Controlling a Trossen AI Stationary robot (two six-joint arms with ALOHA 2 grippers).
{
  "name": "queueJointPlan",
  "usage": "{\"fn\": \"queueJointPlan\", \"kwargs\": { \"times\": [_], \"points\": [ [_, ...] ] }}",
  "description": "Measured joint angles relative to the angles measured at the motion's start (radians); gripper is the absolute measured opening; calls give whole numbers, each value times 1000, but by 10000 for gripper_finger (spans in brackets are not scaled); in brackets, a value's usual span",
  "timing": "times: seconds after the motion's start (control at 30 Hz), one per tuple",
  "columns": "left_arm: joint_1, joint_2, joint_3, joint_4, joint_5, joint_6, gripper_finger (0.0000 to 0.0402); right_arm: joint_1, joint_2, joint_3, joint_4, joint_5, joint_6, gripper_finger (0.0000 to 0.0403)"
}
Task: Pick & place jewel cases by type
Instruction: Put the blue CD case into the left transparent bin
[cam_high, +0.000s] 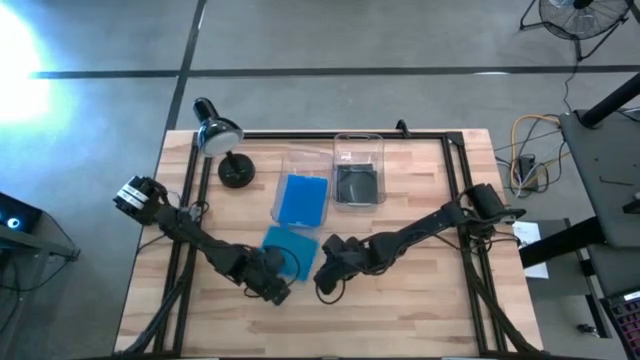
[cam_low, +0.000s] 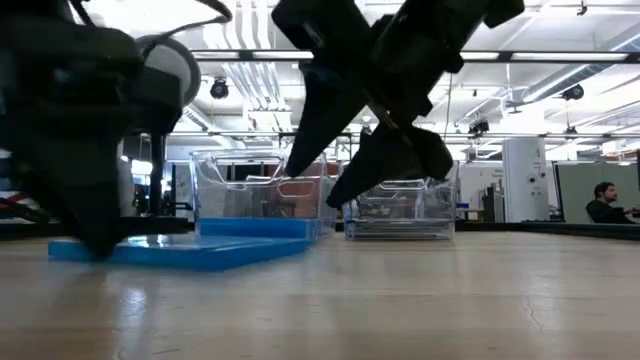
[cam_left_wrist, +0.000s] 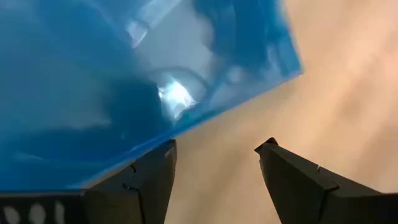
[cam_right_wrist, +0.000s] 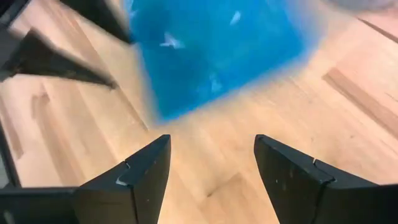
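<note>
A bright blue jewel case (cam_high: 290, 247) lies flat on the wooden table, near its middle front; it also shows in the low view (cam_low: 180, 250). My left gripper (cam_high: 278, 290) is open at the case's near edge, as the left wrist view (cam_left_wrist: 214, 149) shows. My right gripper (cam_high: 322, 285) is open and empty just right of the case, raised off the table (cam_low: 312, 185), with the case's corner (cam_right_wrist: 161, 112) ahead of its fingers. Another blue case (cam_high: 300, 200) lies in the left clear bin, and a dark grey case (cam_high: 357, 185) in the right one. My left gripper comes at the blue case slanting down from the table's left side. One fingertip (cam_left_wrist: 163, 152) stands right at the case's near edge (cam_left_wrist: 186, 121), the other over bare wood. I cannot tell whether the finger touches the case. The case lies flat on the table.
Two clear bins (cam_high: 305, 158) (cam_high: 358, 140) stand side by side at the far middle. A black desk lamp (cam_high: 225, 150) stands at the far left. Bare wood lies to the near and right of the grippers. A person (cam_low: 605, 200) sits in the room behind.
</note>
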Motion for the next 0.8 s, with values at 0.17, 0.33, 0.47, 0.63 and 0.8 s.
{"fn": "queueJointPlan", "kwargs": {
  "times": [0.17,0.33,0.47,0.63,0.8],
  "points": [
    [4,-61,14,-115,-140,-27,214,-3,23,-1,70,16,-76,226],
    [2,-70,10,-225,-135,-83,213,0,36,3,92,11,-116,226],
    [-2,-92,12,-234,-269,-141,213,-2,35,3,93,11,-129,226],
    [7,-57,8,-227,-387,-158,213,-1,34,3,93,7,-126,226],
    [3,7,-5,-157,-326,-157,213,-2,34,3,88,3,-126,226]
  ]
}}
